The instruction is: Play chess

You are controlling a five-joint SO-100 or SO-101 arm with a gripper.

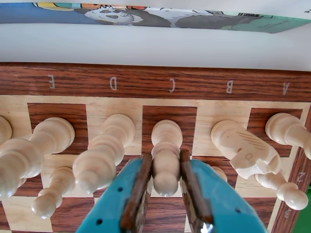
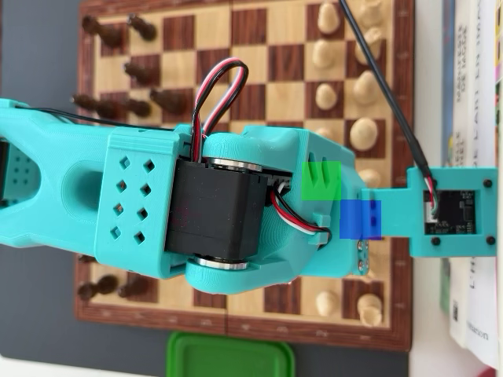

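In the wrist view my teal gripper (image 1: 165, 158) has brown pads pressed on both sides of a pale wooden chess piece (image 1: 166, 138). The piece has a round head and stands on the dark back-rank square of file C. The wooden chessboard (image 1: 146, 80) shows border letters A to E. A pale knight (image 1: 243, 148) stands to the right, and two tall pale pieces (image 1: 104, 155) (image 1: 34, 150) to the left. In the overhead view the teal arm (image 2: 141, 204) covers the board's middle (image 2: 259, 322) and hides the gripper. Dark pieces (image 2: 130, 71) stand at the left and pale pieces (image 2: 361, 133) at the right.
Pale pawns (image 1: 51, 194) (image 1: 284, 189) stand close on either side of the jaws. Another pale piece (image 1: 286, 128) is at the board's corner. Books (image 2: 471, 78) lie along the board's right side in the overhead view. A green lid (image 2: 228, 357) sits below the board.
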